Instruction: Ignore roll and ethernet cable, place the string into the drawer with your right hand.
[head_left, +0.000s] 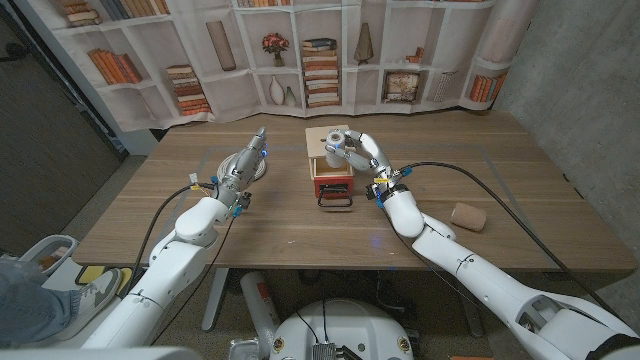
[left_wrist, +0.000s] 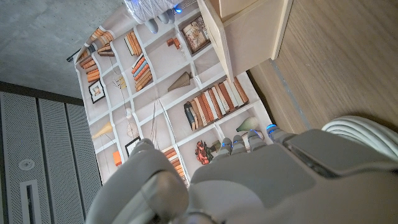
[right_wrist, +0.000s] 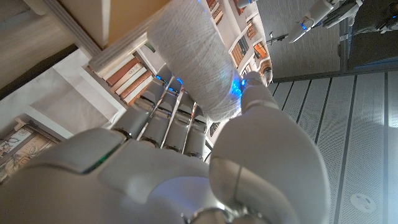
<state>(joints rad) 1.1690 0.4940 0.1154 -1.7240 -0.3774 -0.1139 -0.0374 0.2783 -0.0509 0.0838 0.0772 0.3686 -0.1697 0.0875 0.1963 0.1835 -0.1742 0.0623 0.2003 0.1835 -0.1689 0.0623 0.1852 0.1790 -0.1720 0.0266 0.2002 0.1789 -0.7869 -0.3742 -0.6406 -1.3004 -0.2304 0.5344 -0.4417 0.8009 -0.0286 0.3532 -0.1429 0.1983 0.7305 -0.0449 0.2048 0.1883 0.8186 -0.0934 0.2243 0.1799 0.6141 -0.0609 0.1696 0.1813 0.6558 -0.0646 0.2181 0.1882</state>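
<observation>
One spool of string (head_left: 333, 141), pinched in the right hand (head_left: 362, 150) over the wooden drawer unit (head_left: 333, 168) near the table's (head_left: 500, 160) far edge.
Risk, as I read it: the red drawer front (head_left: 333, 187) looks well open, but a release here could leave the spool on the unit's top or send it rolling off. In the right wrist view its long axis runs out past the fingertips, a flat end leading. Left hand (head_left: 243, 163) hovers near the coiled cable (head_left: 256, 166), fingers straight and close together, holding nothing.
</observation>
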